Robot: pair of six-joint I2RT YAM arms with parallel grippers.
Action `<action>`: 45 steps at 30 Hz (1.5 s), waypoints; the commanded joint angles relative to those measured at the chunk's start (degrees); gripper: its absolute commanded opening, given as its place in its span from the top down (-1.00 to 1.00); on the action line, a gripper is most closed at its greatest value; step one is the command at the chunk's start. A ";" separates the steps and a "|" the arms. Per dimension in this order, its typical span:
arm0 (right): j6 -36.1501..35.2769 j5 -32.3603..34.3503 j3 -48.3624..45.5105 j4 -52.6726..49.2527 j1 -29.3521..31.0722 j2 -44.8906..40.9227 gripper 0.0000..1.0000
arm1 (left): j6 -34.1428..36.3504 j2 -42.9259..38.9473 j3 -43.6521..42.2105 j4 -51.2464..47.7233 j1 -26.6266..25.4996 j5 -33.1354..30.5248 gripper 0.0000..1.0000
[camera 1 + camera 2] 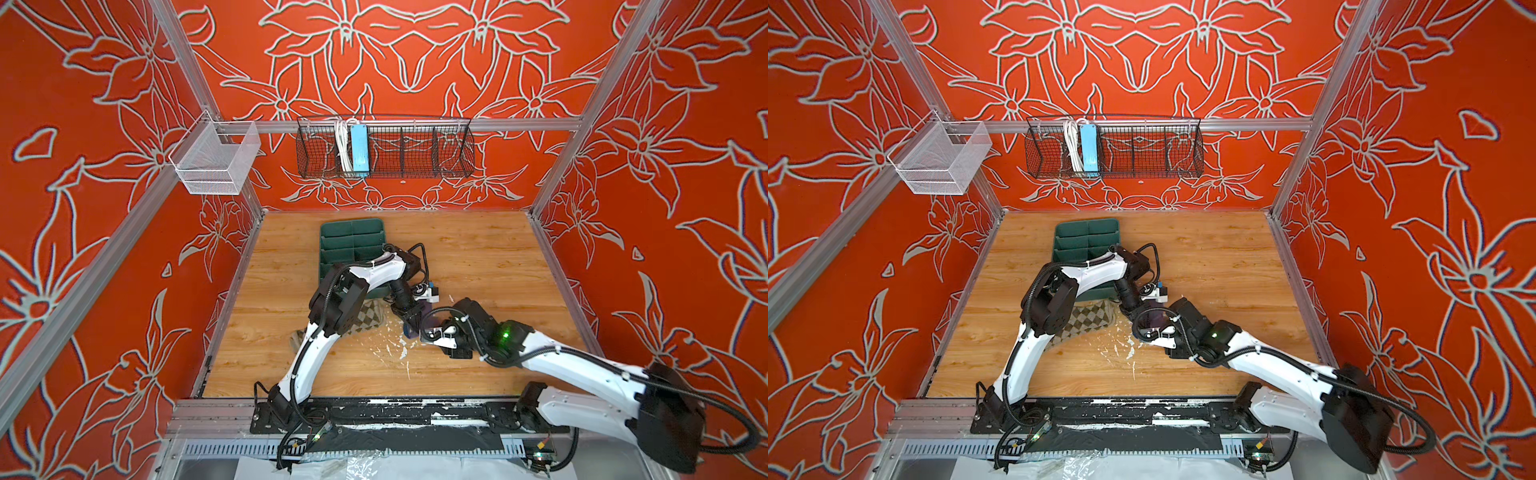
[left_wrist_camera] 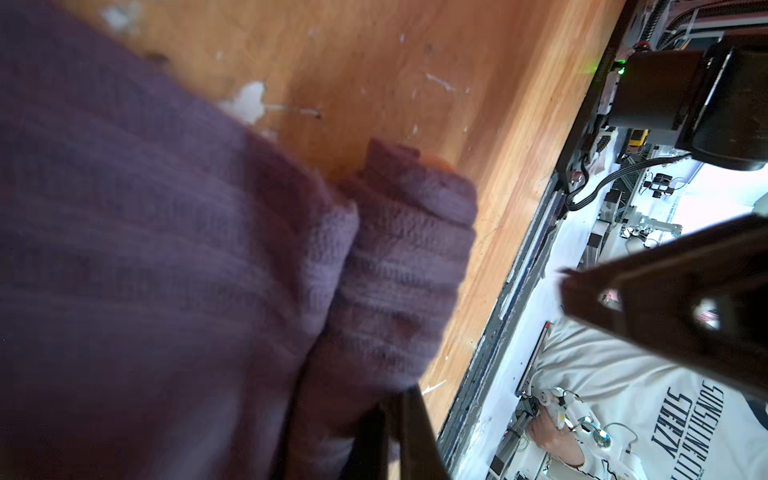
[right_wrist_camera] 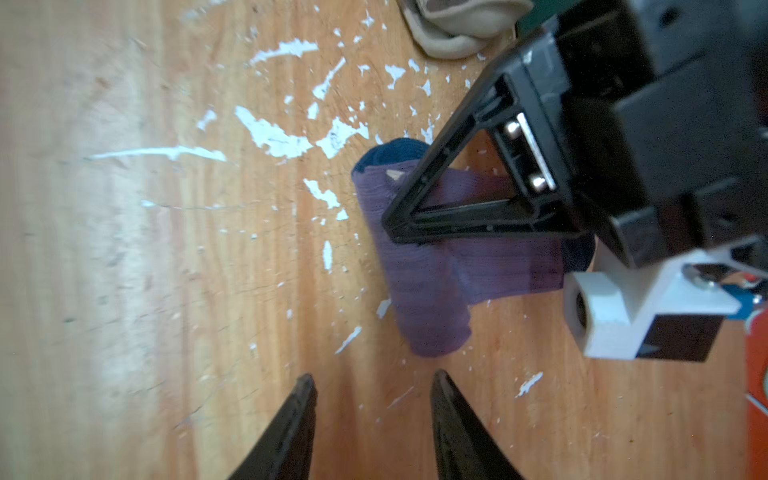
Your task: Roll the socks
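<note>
Your beige argyle sock [image 1: 368,318] lies under the left arm [image 1: 307,357]; the purple sock [image 3: 424,299] sits half rolled on the table [image 3: 124,249]. Your left gripper [image 3: 392,226] is clamped onto that roll, and your right gripper [image 3: 374,374] gapes empty just beside it.

I see a tight huddle at centre.
L gripper [image 1: 1138,319] & R gripper [image 1: 1144,334] crowd purple sock [image 1: 1158,321]; argyle sock [image 1: 1090,322] lies just by green divider tray [image 1: 1086,239].
</note>
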 commanded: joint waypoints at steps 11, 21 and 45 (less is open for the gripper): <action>-7.51 8.19 2.91 14.59 0.93 21.00 0.47 | 0.43 0.85 -0.80 0.42 0.41 -3.61 0.79; -0.57 -7.94 10.94 -14.63 0.20 22.11 0.96 | -4.56 -15.74 -5.14 8.63 0.59 -11.91 0.42; 4.59 -28.26 38.22 -40.10 -13.21 49.04 0.97 | 13.33 -73.57 -52.81 45.73 -9.93 -41.01 -0.13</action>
